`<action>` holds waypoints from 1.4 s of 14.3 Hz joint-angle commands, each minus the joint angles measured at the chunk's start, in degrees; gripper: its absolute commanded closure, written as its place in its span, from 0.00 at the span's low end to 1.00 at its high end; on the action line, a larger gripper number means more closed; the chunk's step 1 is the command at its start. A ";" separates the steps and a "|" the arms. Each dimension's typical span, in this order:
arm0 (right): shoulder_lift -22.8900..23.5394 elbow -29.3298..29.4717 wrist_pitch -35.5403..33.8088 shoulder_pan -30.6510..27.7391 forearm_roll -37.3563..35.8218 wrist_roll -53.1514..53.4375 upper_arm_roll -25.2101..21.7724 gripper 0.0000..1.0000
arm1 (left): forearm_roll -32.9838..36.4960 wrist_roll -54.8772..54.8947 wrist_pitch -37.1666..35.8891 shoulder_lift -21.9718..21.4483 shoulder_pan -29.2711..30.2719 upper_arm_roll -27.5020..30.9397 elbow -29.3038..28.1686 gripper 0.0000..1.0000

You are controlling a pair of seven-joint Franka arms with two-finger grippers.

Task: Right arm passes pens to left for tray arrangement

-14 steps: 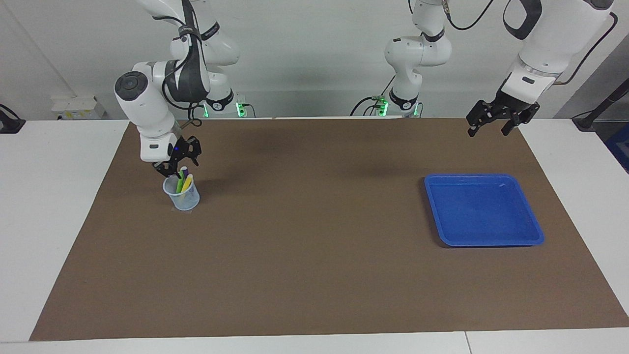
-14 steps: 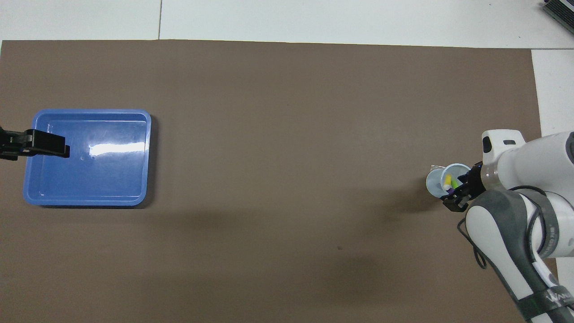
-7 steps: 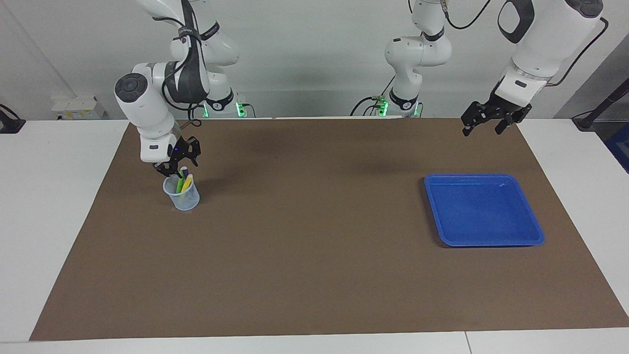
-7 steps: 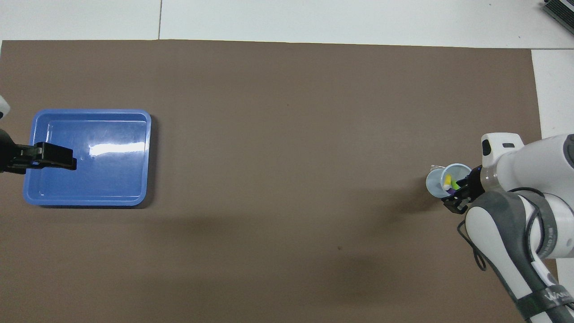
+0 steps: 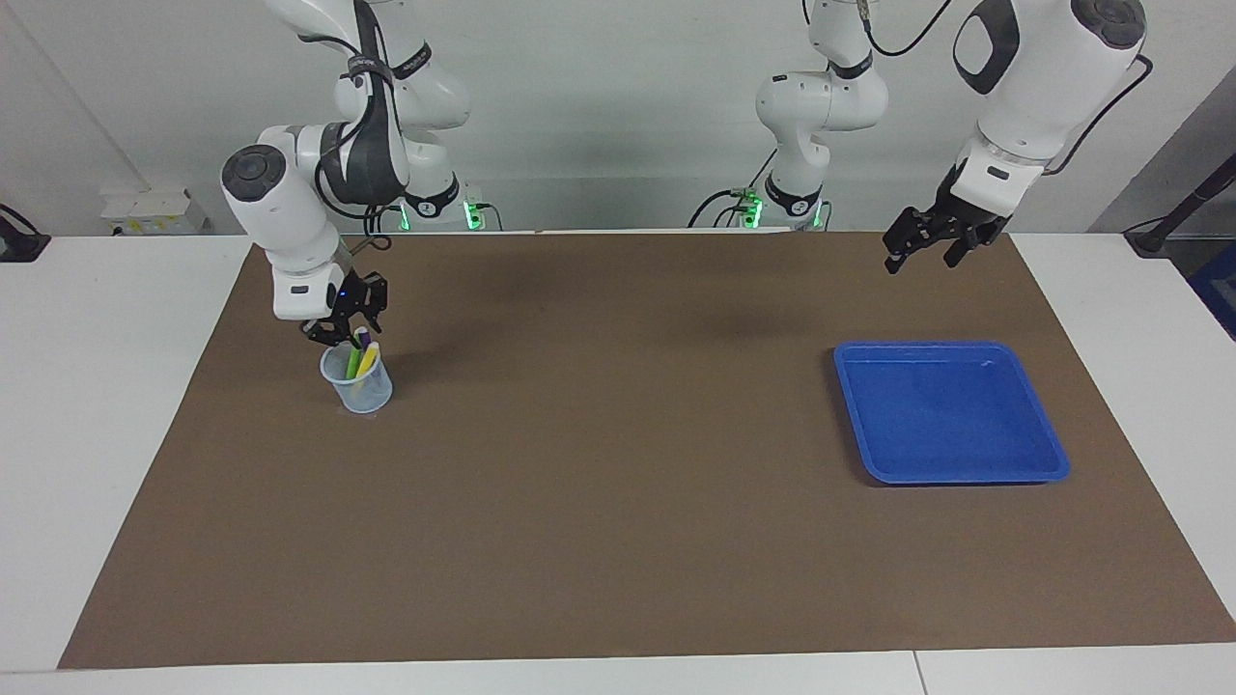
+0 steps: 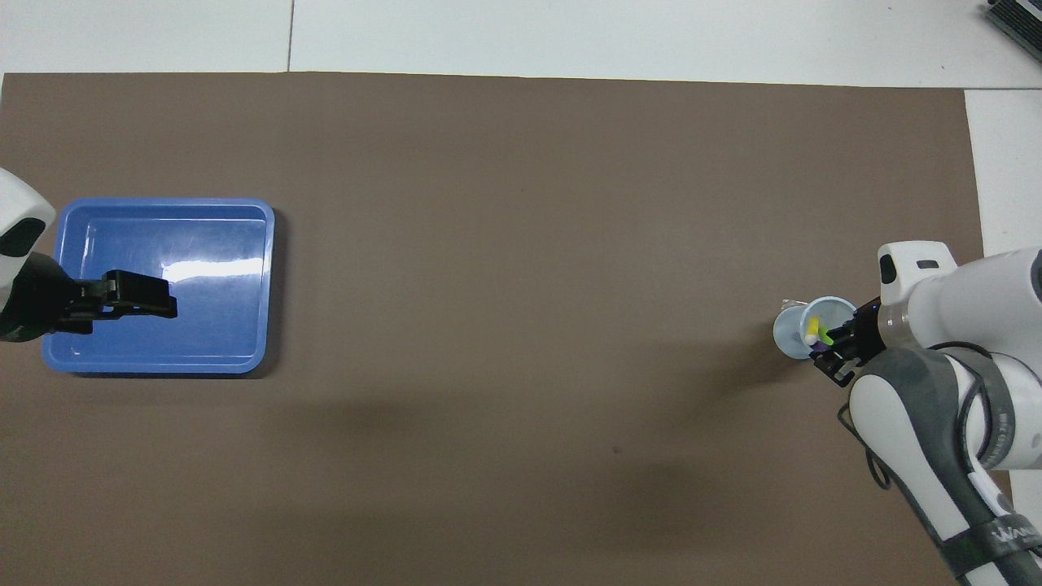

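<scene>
A: Pens, three of them, purple, yellow and green, stand in a small clear cup right under the right tool.

B: Is that tool pinching one yet?

A: I cannot tell. Its tips sit at the purple pen's top, at the cup's mouth, but whether they are pressed onto it does not show.

B: And the left tool?

A: Spread wide, empty, hanging over the brown mat on the desk, up in the air by the blue tray. The tray lies below it, toward the left arm's end, with nothing in it.

B: So which step is this?

A: The first pick, I judge: no pen has left the cup. Next the right tool needs a firm pinch on one pen and a straight lift, so the cup does not tip, then a carry toward the left tool.
</scene>
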 commanded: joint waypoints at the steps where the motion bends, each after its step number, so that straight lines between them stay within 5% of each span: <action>1: -0.38 -1.03 1.43 -1.10 0.74 -1.85 0.46 0.88 | -3.41 -4.70 4.07 -3.51 -0.73 0.48 -5.72 0.00; 3: -0.12 -0.42 1.52 -1.10 0.74 -1.59 0.46 1.00 | -6.66 -8.66 7.58 -5.27 -0.73 0.39 -9.49 0.00; 8: 1.99 6.34 -1.28 0.13 0.74 -1.15 0.63 1.00 | -15.54 -19.28 14.62 -7.90 -2.57 0.31 -15.92 0.00; 13: 2.61 13.11 -10.15 2.94 -0.84 -0.97 0.63 1.00 | -19.14 -37.57 29.20 -10.19 -10.13 0.31 -23.56 0.00; 20: 1.64 27.26 -25.19 6.10 0.21 3.92 2.03 1.00 | -33.30 -38.21 22.04 -11.77 -9.35 0.57 -24.37 0.00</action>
